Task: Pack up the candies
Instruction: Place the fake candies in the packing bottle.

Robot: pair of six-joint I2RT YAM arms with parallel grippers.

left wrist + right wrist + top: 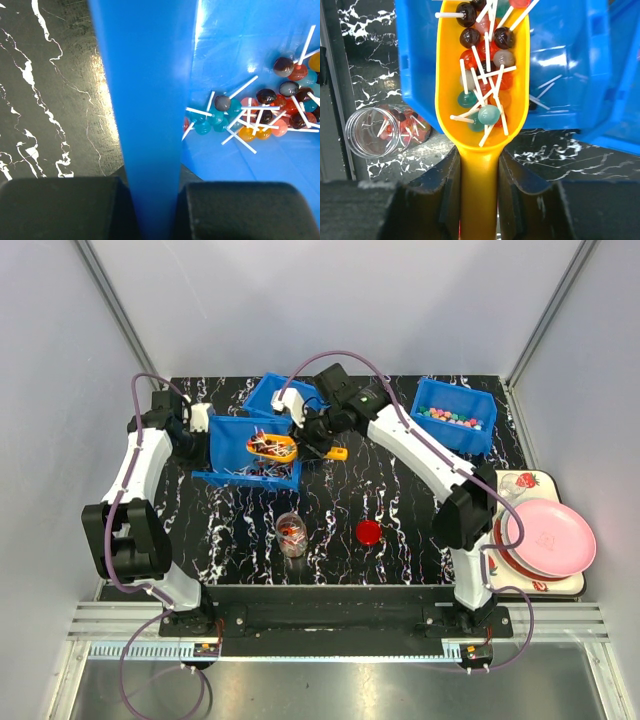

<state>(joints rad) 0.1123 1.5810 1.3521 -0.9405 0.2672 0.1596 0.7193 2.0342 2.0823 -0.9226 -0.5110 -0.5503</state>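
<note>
right wrist: right end effector (480,162) clamps glossy scoop (446,65) of round candies (489,114); left end effector (152,192) pinches bin (145,75).

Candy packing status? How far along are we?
Done: the jar holds a few candies, looks far from full. In hand: right gripper grips the yellow scoop, loaded with candies, over the blue bin whose wall the left gripper clamps. Left: tip this load into the jar, probably more scoops, then the red lid, lying beside the jar.
</note>
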